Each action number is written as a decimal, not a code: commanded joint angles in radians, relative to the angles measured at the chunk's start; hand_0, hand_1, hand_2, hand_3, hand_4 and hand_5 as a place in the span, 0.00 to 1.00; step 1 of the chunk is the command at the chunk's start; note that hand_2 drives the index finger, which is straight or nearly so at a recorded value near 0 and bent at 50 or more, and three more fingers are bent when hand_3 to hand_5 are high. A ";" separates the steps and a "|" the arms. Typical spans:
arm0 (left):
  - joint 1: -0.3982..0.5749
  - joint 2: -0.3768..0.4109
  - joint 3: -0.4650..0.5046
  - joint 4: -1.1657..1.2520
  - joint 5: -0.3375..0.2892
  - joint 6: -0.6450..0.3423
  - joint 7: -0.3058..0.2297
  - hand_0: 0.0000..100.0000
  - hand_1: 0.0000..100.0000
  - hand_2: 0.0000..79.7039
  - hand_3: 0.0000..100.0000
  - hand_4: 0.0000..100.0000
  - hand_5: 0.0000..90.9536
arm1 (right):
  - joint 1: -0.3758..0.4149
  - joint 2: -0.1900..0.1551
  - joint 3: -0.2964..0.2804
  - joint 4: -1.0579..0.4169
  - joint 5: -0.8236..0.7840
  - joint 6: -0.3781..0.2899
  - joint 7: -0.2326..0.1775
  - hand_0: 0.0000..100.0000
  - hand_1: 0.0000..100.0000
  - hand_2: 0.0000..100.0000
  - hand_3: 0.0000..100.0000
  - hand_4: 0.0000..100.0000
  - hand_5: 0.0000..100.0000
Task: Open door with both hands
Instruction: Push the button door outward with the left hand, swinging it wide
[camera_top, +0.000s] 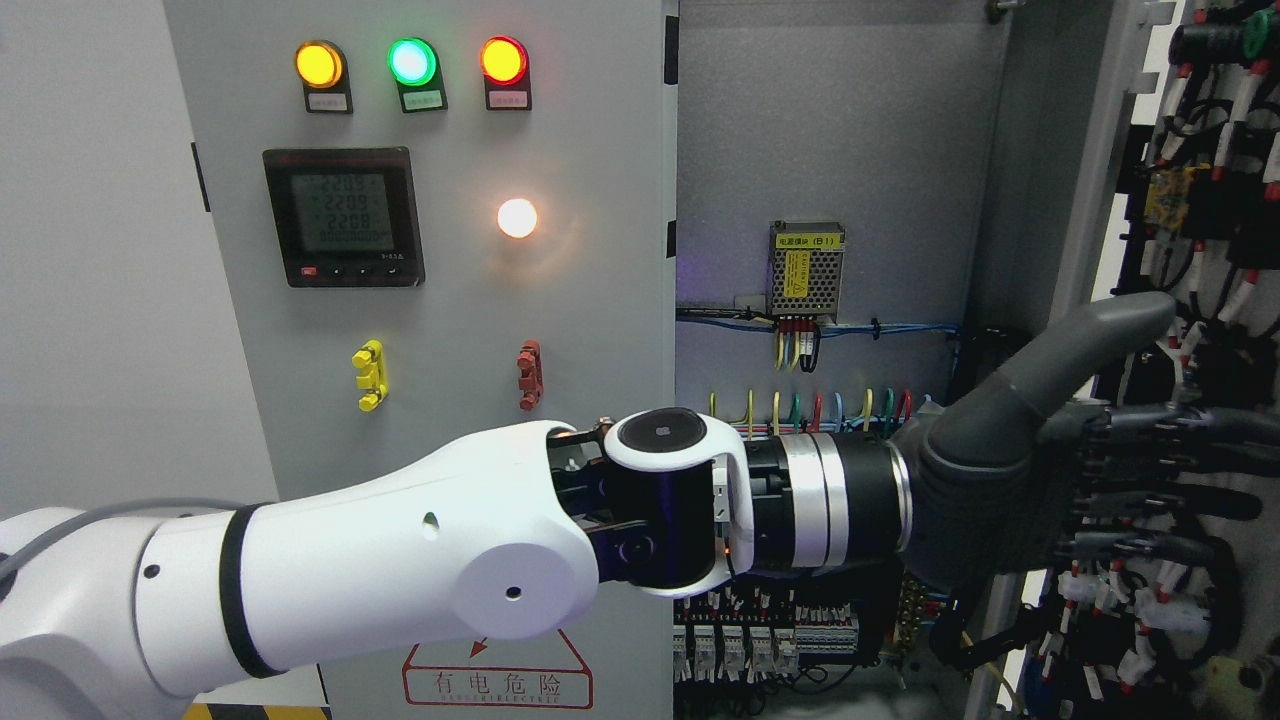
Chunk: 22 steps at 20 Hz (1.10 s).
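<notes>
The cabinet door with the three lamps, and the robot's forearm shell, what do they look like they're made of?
Cabinet door: probably sheet metal with a matte, light grey painted coat; it is flat, thin-edged and shows a soft glow around the lit lamp. Forearm shell: likely smooth moulded plastic, glossy white, with rounded contours and soft highlights. Neither can be confirmed by look alone.

Digital meter (343, 217) on grey cabinet door (600, 300), upper left: shows approx 2203 / 2209 / 2208, digits blurry. Warning sign (497, 680) at door bottom: 有电危险, red on white. Power supply (806, 269) inside cabinet, right: label ends "(B1)"; rest too small to read.
</notes>
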 joint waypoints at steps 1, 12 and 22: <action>0.009 -0.126 0.004 -0.001 -0.014 -0.002 0.018 0.00 0.00 0.00 0.00 0.03 0.00 | 0.000 0.000 -0.001 0.000 0.000 -0.001 -0.001 0.11 0.00 0.00 0.00 0.00 0.00; 0.067 -0.258 0.006 0.105 -0.060 -0.002 0.066 0.00 0.00 0.00 0.00 0.03 0.00 | -0.001 0.000 0.000 0.000 0.000 -0.001 -0.001 0.11 0.00 0.00 0.00 0.00 0.00; 0.084 -0.287 0.038 0.113 -0.094 -0.031 0.135 0.00 0.00 0.00 0.00 0.03 0.00 | -0.001 0.000 0.000 0.000 0.000 -0.001 -0.001 0.11 0.00 0.00 0.00 0.00 0.00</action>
